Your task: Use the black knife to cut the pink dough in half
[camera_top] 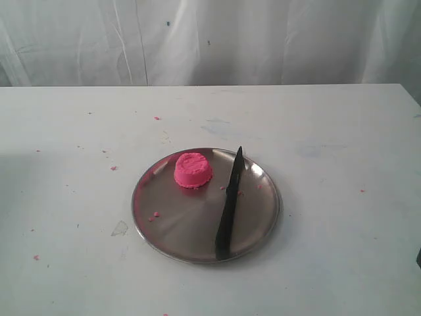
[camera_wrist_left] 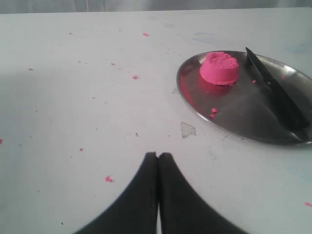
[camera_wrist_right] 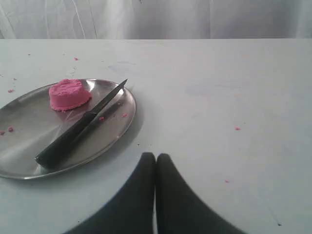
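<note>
A round steel plate (camera_top: 151, 227) with a shallow raised rim and a dull, smeared sheen sits on the white table (camera_top: 329, 131), which is matte and faintly stained. On the plate's far-left part stands the pink dough (camera_top: 193, 170), one whole squat cylinder of bright, matte, soft-looking stuff, its top flat but slightly rumpled and its base flaring a little where it meets the metal. Just beside it, apart from it, lies the black knife (camera_top: 229, 207): slim and all black, its long pointed blade aimed at the far rim and its thicker rounded handle resting at the near rim. The blade edge looks finely toothed, though the pictures are too soft to be sure. Tiny pink crumbs (camera_top: 154, 214) dot the plate and are scattered over the table around it. A pale, glossy patch (camera_top: 120, 228) marks the table near the plate's left edge. The left gripper (camera_wrist_left: 157, 155) hovers over bare table well short of the plate, its two smooth black tapered fingers pressed together with nothing between them. The right gripper (camera_wrist_right: 155, 155) is likewise closed and empty, its fingers touching along their length, above the table to the plate's right.
</note>
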Controlling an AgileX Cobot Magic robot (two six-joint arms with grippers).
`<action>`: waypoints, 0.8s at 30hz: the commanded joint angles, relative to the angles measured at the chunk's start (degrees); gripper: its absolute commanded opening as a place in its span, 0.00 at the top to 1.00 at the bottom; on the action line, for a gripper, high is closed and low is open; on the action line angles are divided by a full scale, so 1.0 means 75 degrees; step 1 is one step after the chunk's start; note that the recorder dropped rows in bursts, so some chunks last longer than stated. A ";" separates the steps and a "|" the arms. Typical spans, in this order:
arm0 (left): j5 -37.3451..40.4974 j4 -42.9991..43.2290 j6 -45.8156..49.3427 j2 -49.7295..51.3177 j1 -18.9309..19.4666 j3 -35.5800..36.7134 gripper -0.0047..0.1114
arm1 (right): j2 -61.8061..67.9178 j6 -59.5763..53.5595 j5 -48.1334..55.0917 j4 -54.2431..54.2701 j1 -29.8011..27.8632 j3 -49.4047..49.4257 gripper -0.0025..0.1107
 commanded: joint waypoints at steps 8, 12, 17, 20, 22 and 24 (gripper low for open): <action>-0.0038 -0.0061 0.0000 -0.0039 0.0011 -0.0014 0.96 | -0.0046 0.0001 -0.0056 -0.0189 -0.0023 0.0037 0.98; -0.0038 -0.0061 0.0000 -0.0039 0.0011 -0.0014 0.96 | -0.0046 0.1280 -0.0488 0.1621 -0.0023 0.0037 0.98; -0.0038 -0.0061 0.0000 -0.0039 0.0011 -0.0014 0.96 | -0.0046 0.1353 -0.1647 0.1693 -0.0023 0.0037 0.98; -0.0038 -0.0061 0.0000 -0.0039 0.0011 -0.0014 0.96 | -0.0046 0.1926 -0.2371 0.1695 -0.0023 0.0037 0.98; -0.0038 -0.0061 0.0000 -0.0039 0.0011 -0.0014 0.96 | -0.0046 0.2315 -0.2675 0.1695 -0.0023 0.0037 0.98; -0.0038 -0.0061 0.0000 -0.0039 0.0011 -0.0014 0.96 | -0.0046 0.2383 -0.2822 0.1695 -0.0023 0.0037 0.98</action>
